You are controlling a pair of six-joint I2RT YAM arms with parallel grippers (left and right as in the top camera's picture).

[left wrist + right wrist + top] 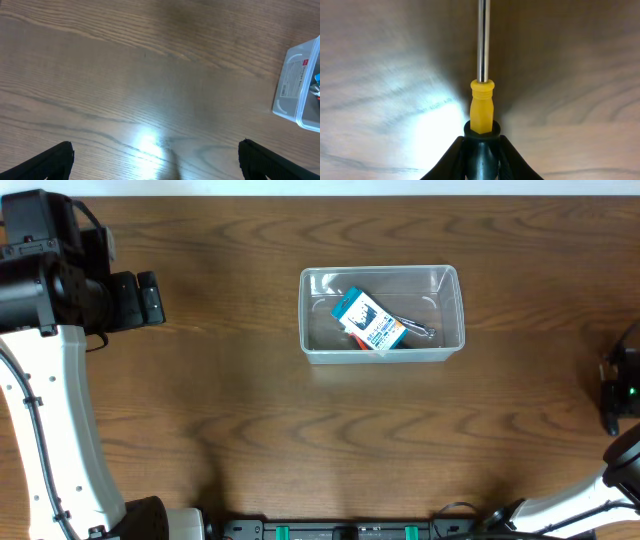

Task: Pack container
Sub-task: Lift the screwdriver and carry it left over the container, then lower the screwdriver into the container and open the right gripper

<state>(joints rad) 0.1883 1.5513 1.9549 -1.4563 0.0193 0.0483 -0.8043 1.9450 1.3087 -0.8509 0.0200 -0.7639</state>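
Brown wood worktop [250, 410]; container [304, 315] just past centre toward 1 o'clock, box [367, 320] inside. Left gripper [150, 297] at 10 o'clock, spread, empty. Right gripper [481, 150] at 3 o'clock, clenched on screwdriver [481, 107]. Risk: long shaft snagging rim, shoving container.

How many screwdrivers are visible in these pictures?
1: a yellow-handled screwdriver held in the right end effector. Others may be hidden under the blue-and-white box in the container.
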